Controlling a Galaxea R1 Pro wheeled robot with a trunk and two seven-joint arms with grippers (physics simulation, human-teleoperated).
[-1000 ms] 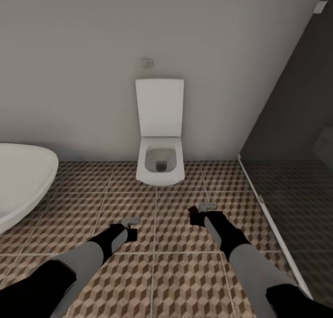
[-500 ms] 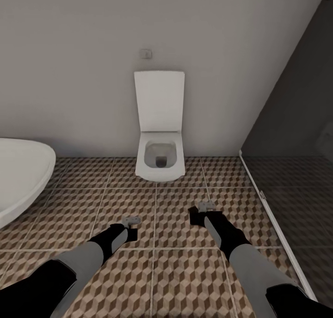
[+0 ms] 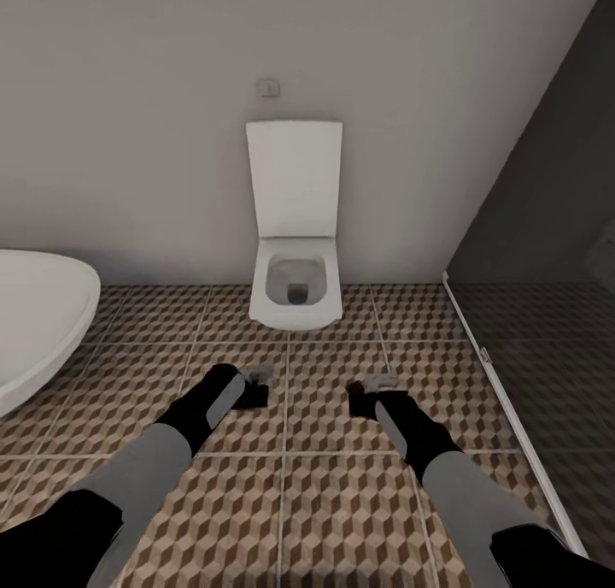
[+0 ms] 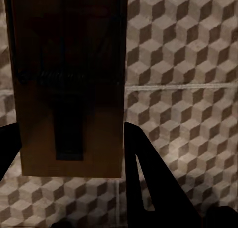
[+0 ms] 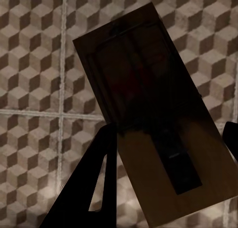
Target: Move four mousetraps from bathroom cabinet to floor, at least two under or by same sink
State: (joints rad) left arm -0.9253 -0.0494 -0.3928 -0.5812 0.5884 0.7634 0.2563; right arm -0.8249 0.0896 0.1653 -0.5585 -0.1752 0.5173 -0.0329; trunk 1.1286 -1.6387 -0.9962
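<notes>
Left claw [image 3: 256,383] moved forward toward toilet [image 3: 295,293] since earlier frame; right claw [image 3: 371,391] unchanged. Each claw clenched on one mousetrap, held above bathroom floor [image 3: 325,502]. Wrist views show boards between fingers: left mousetrap [image 4: 69,84] straight, right mousetrap [image 5: 153,123] skewed. Head view shows bathtub [image 3: 34,332] at left.
</notes>
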